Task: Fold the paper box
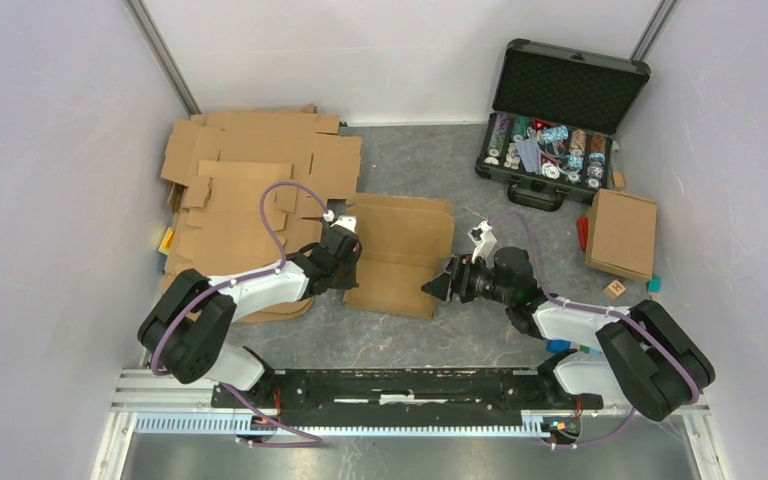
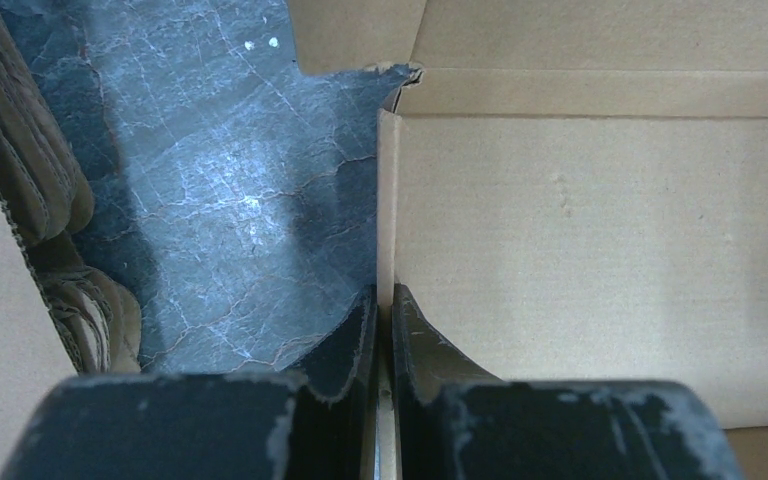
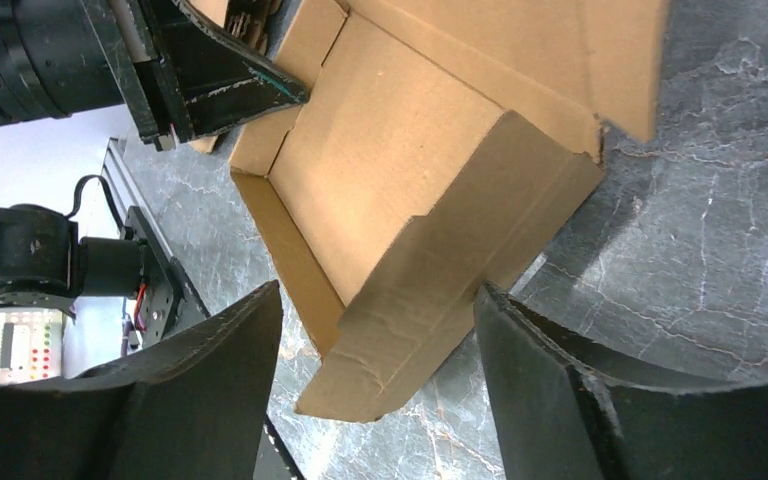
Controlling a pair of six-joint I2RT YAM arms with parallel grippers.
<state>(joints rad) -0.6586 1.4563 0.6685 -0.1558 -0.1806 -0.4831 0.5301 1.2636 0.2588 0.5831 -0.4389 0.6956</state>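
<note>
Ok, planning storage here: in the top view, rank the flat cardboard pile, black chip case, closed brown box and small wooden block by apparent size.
1. flat cardboard pile, clearly largest.
2. black chip case, lid open.
3. closed brown box.
4. small wooden block.

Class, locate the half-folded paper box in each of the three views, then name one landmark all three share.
Top external: paper box at picture centre.
Left wrist: right half, wall pinched by left end effector.
Right wrist: centre to top edge.
Shared landmark: the left end effector on its wall.
</note>
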